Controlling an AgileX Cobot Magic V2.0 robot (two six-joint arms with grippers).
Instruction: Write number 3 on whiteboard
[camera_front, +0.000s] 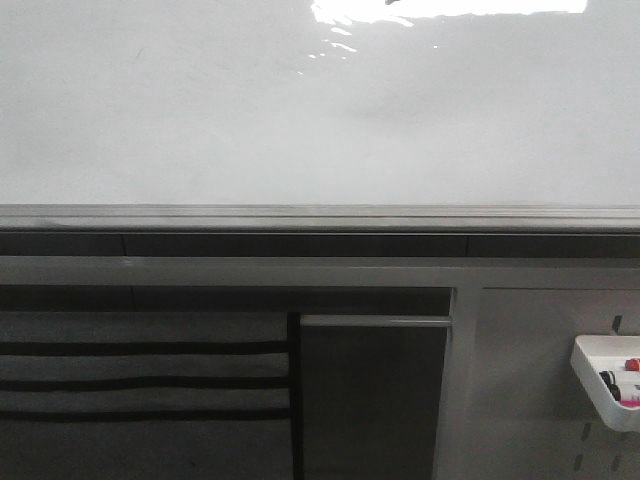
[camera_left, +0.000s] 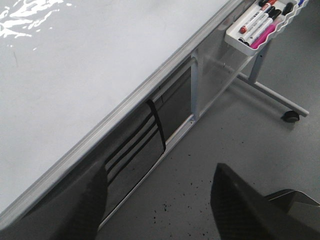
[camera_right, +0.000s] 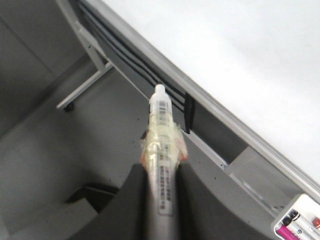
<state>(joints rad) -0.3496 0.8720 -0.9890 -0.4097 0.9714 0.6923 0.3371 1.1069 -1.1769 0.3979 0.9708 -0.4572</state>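
Whiteboard (camera_front: 300, 110): blank, glare at top.
Right gripper (camera_right: 161, 172): clenched on taped marker (camera_right: 161, 125).
Left gripper (camera_left: 160, 200): spread, nothing held.

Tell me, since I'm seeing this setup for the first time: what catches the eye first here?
The big glossy whiteboard fills the upper front view, blank, with bright glare near its top edge. In the right wrist view, the right end effector is shut on a white marker wrapped in yellowish tape, its tip pointing toward the board's frame. A white tray of markers hangs on the stand below the board, to the right.
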